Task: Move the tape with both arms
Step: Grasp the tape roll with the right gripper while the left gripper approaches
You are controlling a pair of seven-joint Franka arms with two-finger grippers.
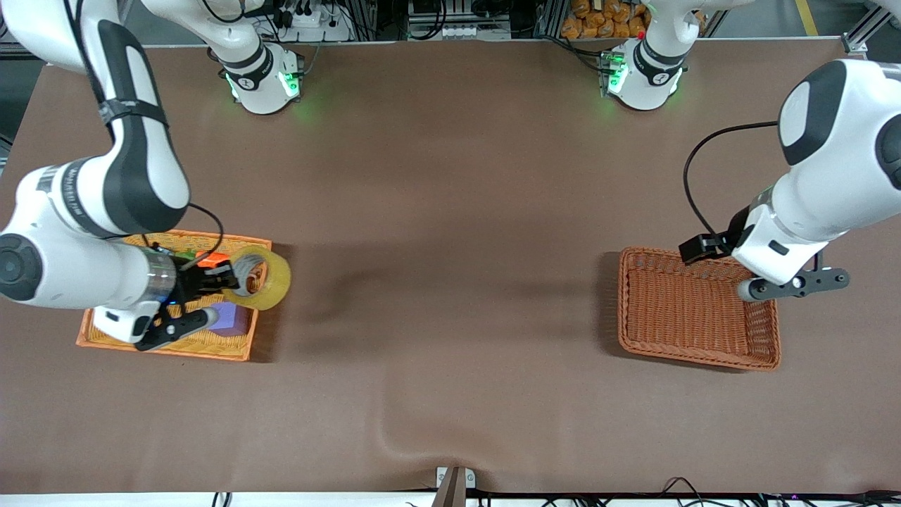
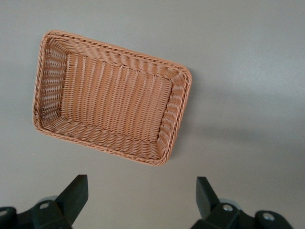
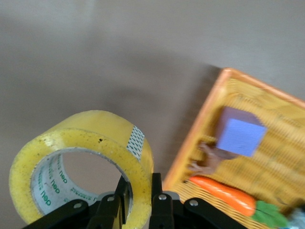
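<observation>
The tape [image 1: 266,277] is a yellowish translucent roll with a grey-white core. My right gripper [image 1: 236,276] is shut on its wall, one finger inside the ring and one outside, and holds it up over the orange tray's [image 1: 236,352] edge. In the right wrist view the tape [image 3: 86,157] fills the lower part, pinched by the right gripper [image 3: 139,188]. My left gripper [image 1: 792,285] is open and empty, up over the brown wicker basket [image 1: 693,313]. In the left wrist view the left gripper [image 2: 140,198] has wide-apart fingers, with the basket [image 2: 112,98] below it.
The orange tray holds a purple cube [image 1: 232,317], which also shows in the right wrist view [image 3: 240,133], a toy carrot [image 3: 224,193] and a small brown object [image 3: 209,160]. The brown basket is empty. The brown table [image 1: 450,211] lies between tray and basket.
</observation>
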